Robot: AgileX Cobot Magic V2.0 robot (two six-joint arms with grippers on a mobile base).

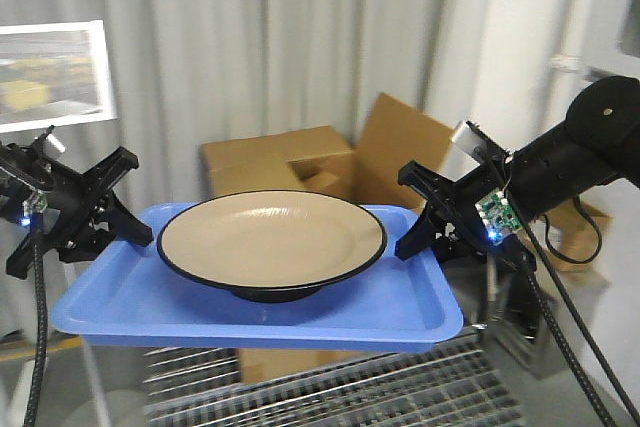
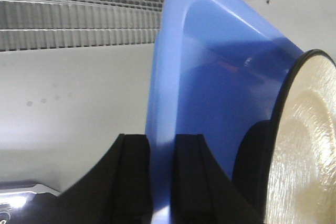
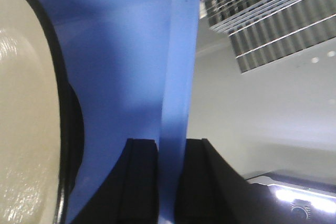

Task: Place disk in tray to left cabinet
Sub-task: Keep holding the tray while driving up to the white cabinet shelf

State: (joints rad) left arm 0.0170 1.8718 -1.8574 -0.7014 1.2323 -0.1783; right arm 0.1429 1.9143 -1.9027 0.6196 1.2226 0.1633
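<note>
The blue tray hangs level in the air between my two arms, and the disk, tan with a black rim, lies flat in its middle. My left gripper is shut on the tray's left rim. My right gripper is shut on the right rim. In the left wrist view the gripper clamps the tray edge, with the disk just beyond. The right wrist view mirrors this: gripper, tray, disk. The left cabinet is out of view.
A wire grid shelf lies right below the tray. Cardboard boxes stand behind it against a grey curtain. A pale framed panel shows at the upper left. Cables hang from both arms.
</note>
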